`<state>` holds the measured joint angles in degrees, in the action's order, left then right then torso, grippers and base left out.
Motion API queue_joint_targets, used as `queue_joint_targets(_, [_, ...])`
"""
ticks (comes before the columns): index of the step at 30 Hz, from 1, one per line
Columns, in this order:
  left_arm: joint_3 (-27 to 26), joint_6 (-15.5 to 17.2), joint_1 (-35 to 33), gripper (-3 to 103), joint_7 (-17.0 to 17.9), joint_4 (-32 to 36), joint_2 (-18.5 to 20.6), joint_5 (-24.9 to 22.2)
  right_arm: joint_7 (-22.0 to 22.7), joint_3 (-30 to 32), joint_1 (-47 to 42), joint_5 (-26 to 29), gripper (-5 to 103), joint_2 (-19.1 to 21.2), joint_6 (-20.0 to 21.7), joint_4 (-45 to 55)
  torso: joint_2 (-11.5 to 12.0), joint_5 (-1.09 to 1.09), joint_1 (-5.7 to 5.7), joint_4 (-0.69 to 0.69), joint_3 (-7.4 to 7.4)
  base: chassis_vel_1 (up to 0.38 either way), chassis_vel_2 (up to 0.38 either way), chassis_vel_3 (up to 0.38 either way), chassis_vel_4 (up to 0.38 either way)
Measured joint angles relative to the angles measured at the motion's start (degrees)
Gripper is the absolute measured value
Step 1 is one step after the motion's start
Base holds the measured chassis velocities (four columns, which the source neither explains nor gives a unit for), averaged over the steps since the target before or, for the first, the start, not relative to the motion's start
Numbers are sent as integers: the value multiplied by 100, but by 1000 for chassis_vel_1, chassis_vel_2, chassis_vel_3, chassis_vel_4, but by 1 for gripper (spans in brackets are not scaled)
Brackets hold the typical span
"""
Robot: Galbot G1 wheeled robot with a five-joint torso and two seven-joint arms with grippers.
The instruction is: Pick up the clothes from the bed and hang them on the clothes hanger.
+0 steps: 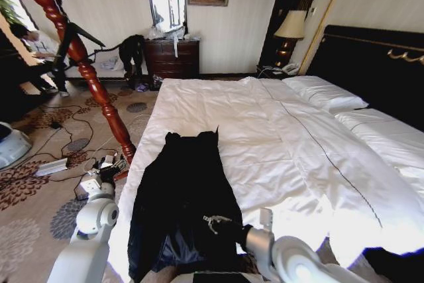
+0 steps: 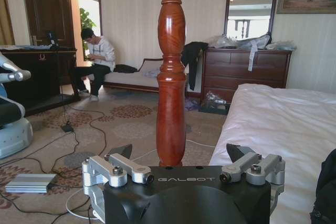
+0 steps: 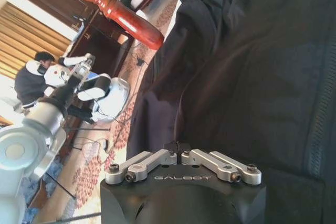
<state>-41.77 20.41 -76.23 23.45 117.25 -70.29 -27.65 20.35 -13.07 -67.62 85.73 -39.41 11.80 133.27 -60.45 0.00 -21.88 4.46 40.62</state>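
Note:
The clothes, a black long-sleeved coat [image 1: 182, 197], lie flat along the left side of the white bed [image 1: 285, 137], collar toward the far end. My right gripper [image 1: 214, 221] rests on the coat's near half. In the right wrist view this right gripper [image 3: 177, 146] is shut, its tips pinched into a fold of the coat [image 3: 247, 77]. The reddish-brown clothes hanger [image 1: 86, 64] stands on the carpet left of the bed. My left gripper [image 2: 178, 153] is open and low, facing the hanger's pole [image 2: 171, 93] from a short distance; the head view shows the left gripper [image 1: 99, 175] near the hanger's base.
Cables [image 1: 73, 130] and a silver box [image 2: 29, 182] lie on the patterned carpet around the hanger. A brown dresser [image 1: 172, 57] with a dark garment [image 1: 132, 51] beside it stands at the far wall. A white machine base [image 2: 13, 129] is at the left.

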Motion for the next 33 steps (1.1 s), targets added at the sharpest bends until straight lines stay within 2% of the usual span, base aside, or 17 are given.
queue_joint_targets(6, [43, 27, 22, 100, 9, -35, -18, 9, 143, -224, 169, 23, 0, -273, 220, -146, 0, -1, 0, -1, 0, 0, 0, 0, 0])
queue_joint_targets(10, [86, 65, 48, 100, 16, -40, -37, 22, 565, -135, -40, -8, -1, -283, 592, -85, 0, 0, 0, 2, 0, 0, 0, 0, 0])
queue_joint_targets(11, [86, 70, 49, 100, 20, -40, -34, 22, 559, -16, -96, -40, 4, -278, 595, -52, 0, -1, 1, 1, 0, 0, 0, 0, 0])
queue_joint_targets(12, [86, 70, 49, 100, 20, -40, -34, 22, 559, -16, -96, -40, 4, -278, 595, -52, 0, -1, 1, 1, 0, 0, 0, 0, 0])
queue_joint_targets(16, [71, 84, 23, 100, 29, -39, -11, 24, -740, 589, -198, -463, 20, -300, -163, 40, 0, 0, 1, 1, 0, 0, 0, 0, 0])
queue_joint_targets(17, [71, 84, 23, 100, 29, -39, -11, 24, -740, 589, -198, -463, 20, -300, -163, 40, 0, 0, 1, 1, 0, 0, 0, 0, 0])
queue_joint_targets(19, [68, 92, -1, 100, 36, -32, -9, 28, -1356, 1054, -158, -452, 31, -450, -717, 75, 0, -1, 2, 0, 0, 0, 0, 0, 0])
queue_joint_targets(20, [67, 99, -12, 100, 40, -28, -8, 29, -1294, 1211, -136, -311, 37, -524, -856, 98, 0, 0, 1, 0, 0, 0, 0, 0, 0])
queue_joint_targets(21, [67, 99, -12, 100, 40, -28, -8, 29, -1294, 1211, -136, -311, 37, -524, -856, 98, 0, 0, 1, 0, 0, 0, 0, 0, 0])
queue_joint_targets(22, [64, 107, -24, 100, 48, -21, -2, 30, -965, 1370, -117, -64, 42, -600, -956, 131, 0, 0, 1, 0, 0, 0, 0, 0, 0])
queue_joint_targets(24, [53, 122, -71, 100, 58, 11, 30, 31, 445, 1729, -189, 423, 52, -736, -1020, 107, 0, 0, 1, -2, 0, 0, 0, 0, 0])
queue_joint_targets(25, [53, 122, -71, 100, 58, 11, 30, 31, 445, 1729, -189, 423, 52, -736, -1020, 107, 0, 0, 1, -2, 0, 0, 0, 0, 0])
queue_joint_targets(26, [40, 129, -91, 100, 61, 28, 40, 31, 1005, 1902, -308, 449, 52, -789, -1010, 36, 0, -1, 1, -2, 0, 0, 0, 0, 0])
queue_joint_targets(29, [-19, 136, -163, 100, 63, 82, 52, 24, 2385, 2383, -787, 425, 69, -979, -860, -140, 0, 1, 1, 2, 0, 0, 0, 0, 0])
queue_joint_targets(30, [-47, 137, -197, 100, 63, 96, 53, 22, 2661, 2536, -938, 492, 75, -1076, -811, -168, 0, 0, 1, 2, 0, 0, 0, 0, 0])
queue_joint_targets(31, [-47, 137, -197, 100, 63, 96, 53, 22, 2661, 2536, -938, 492, 75, -1076, -811, -168, 0, 0, 1, 2, 0, 0, 0, 0, 0])
queue_joint_targets(33, [-118, 137, -263, 100, 67, 140, 33, 13, 2929, 2776, -1169, 563, 86, -1388, -768, -256, 0, -1, 1, 1, -1, 0, 0, 0, 0])
